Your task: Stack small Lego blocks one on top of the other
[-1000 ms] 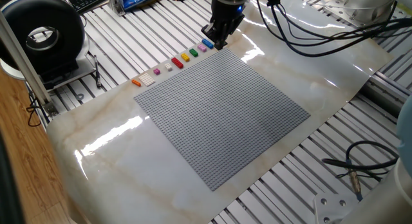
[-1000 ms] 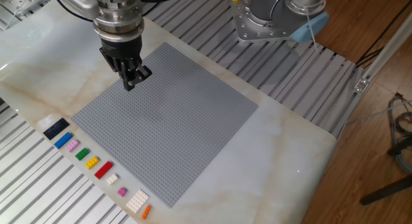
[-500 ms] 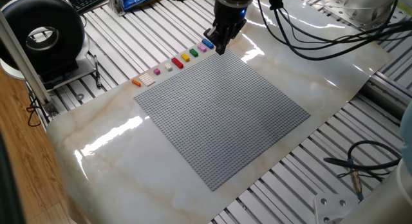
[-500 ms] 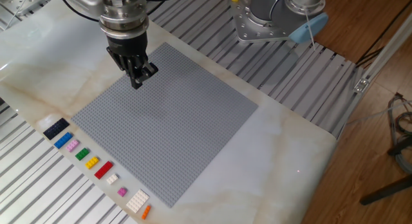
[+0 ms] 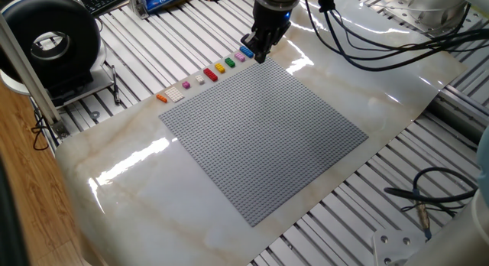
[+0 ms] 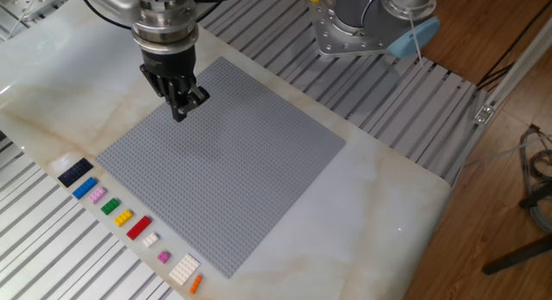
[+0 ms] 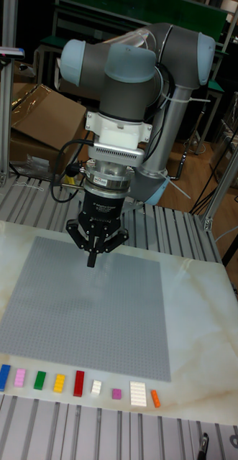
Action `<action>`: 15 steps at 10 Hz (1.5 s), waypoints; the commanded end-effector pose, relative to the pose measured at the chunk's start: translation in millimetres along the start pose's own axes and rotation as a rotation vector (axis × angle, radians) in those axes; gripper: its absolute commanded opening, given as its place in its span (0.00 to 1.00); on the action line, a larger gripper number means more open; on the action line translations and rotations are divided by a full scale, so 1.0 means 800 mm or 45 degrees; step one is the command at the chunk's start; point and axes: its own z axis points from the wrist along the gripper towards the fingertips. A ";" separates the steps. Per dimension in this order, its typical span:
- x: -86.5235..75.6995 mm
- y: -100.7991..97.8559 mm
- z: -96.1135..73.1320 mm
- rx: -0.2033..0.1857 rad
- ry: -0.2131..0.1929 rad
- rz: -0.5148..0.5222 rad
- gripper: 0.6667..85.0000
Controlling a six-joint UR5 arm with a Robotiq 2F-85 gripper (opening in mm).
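The small Lego blocks lie in a row beside the grey baseplate [image 6: 233, 171], none stacked: blue [image 6: 84, 188], pink [image 6: 97, 195], green [image 6: 109, 207], yellow [image 6: 123, 217], red [image 6: 139, 228], a small white one [image 6: 150, 240], a small pink one [image 6: 164, 258], a larger white one [image 6: 184, 269] and orange [image 6: 196, 284]. The tall fixed view shows the same row, from blue [image 7: 3, 377] to orange [image 7: 155, 398]. My gripper [image 6: 181, 113] [image 7: 92, 260] [image 5: 260, 56] hangs above the baseplate, well away from the row. Its fingers are shut to a point and I see nothing between them.
A dark flat piece [image 6: 76, 171] lies at the blue end of the row. The arm's base [image 6: 362, 24] stands past the plate's far side. Cables [image 5: 367, 37] trail over the marble top, and a black round device [image 5: 50, 44] sits off the table's corner.
The gripper has shifted only slightly over the baseplate, a little one way and then partly back, and stays shut. The blocks have not moved.
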 end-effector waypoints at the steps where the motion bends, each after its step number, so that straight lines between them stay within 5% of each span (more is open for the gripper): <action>1: -0.004 0.000 0.000 0.001 -0.011 -0.007 0.00; 6: -0.001 0.003 0.000 -0.013 0.004 0.016 0.00; 8: 0.006 -0.012 0.000 0.048 0.027 0.119 0.00; 11: -0.006 -0.022 -0.001 0.086 -0.025 0.207 0.00; 13: -0.018 -0.036 -0.002 0.140 -0.073 0.127 0.00; 15: -0.018 -0.030 -0.002 0.117 -0.067 0.036 0.00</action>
